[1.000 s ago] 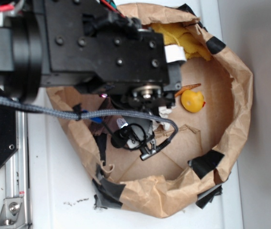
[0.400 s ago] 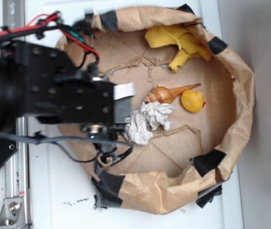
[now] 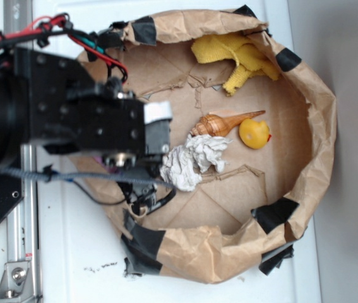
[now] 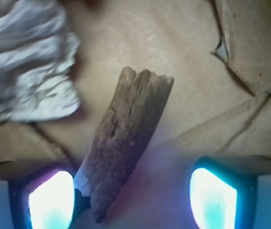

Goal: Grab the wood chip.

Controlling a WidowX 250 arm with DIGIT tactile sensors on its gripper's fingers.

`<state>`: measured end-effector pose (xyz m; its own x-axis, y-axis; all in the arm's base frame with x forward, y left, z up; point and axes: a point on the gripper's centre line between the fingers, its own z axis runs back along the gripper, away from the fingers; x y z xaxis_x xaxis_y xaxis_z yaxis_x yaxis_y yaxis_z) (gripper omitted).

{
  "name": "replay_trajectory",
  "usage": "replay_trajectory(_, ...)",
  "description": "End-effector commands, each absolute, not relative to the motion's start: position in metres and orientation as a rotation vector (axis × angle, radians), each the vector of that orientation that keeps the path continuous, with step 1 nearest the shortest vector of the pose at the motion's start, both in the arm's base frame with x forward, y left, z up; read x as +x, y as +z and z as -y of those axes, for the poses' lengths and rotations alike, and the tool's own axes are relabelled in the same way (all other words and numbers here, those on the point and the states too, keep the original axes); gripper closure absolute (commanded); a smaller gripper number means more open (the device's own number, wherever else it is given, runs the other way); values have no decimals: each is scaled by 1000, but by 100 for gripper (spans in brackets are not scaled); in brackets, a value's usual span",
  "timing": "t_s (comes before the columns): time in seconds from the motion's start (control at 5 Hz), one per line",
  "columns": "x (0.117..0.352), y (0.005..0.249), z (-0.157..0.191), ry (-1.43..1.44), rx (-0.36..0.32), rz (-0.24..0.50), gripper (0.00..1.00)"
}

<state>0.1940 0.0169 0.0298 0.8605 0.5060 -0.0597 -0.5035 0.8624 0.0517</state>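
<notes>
In the wrist view the wood chip (image 4: pixel 125 138), flat, dark brown and grained, lies on the brown paper floor, slanting from upper right to lower left. My gripper (image 4: pixel 133 198) is open just over it. The chip's lower ragged end lies between the two fingers, close beside the left fingertip (image 4: pixel 51 200); the right fingertip (image 4: pixel 214 200) stands well apart from it. In the exterior view the black arm (image 3: pixel 71 120) hangs over the left part of the paper bag (image 3: pixel 311 82) and hides the chip and the fingers.
A crumpled white paper ball (image 3: pixel 188 161) lies just right of the arm and shows at upper left in the wrist view (image 4: pixel 27 62). A tan seashell (image 3: pixel 220 123), a yellow duck (image 3: pixel 254 134) and a yellow cloth (image 3: pixel 235 53) lie further right. Black tape strips (image 3: pixel 273 216) patch the bag's rim.
The arm has swung from the bag's middle to its left side, uncovering the seashell and the paper ball, and in the last half second shifted slightly left.
</notes>
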Motion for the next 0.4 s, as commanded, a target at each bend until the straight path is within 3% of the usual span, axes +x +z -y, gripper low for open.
replay_trajectory(0.0,206,14,-18,572,24,-80,0)
replay_trajectory(0.2,212,9,-21,588,28,-89,0)
